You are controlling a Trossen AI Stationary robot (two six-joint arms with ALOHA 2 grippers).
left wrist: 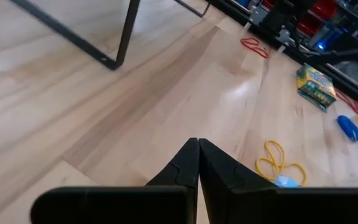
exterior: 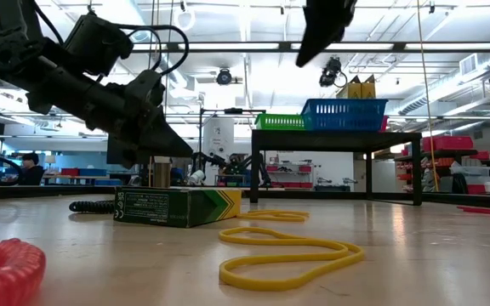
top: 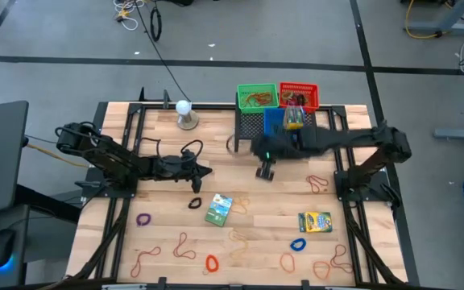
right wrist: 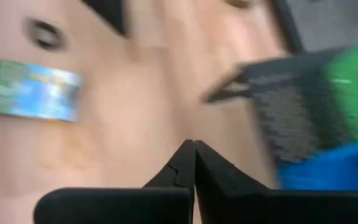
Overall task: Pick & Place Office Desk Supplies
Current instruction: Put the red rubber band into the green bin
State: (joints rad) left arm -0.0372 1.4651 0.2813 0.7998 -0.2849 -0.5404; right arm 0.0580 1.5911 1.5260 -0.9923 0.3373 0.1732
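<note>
My left gripper point(top: 204, 171) is hovering over the bare wood mid-table, its dark wedge fingers pressed together, holding nothing. My right gripper point(top: 265, 171) is hanging near the mesh rack point(top: 252, 125), likewise closed and empty. Flat crayon boxes point(top: 219, 209) and thin rubber bands point(top: 185, 246) are lying toward the table's front edge.

Table point(top: 248, 242) pale smooth wood; rack point(top: 252, 125) black mesh.

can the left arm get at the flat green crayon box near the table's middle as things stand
Probably yes: the left pincer, shut and empty, hangs just short of the flat green crayon box, with only bare wood and a small black loop nearby.
</note>
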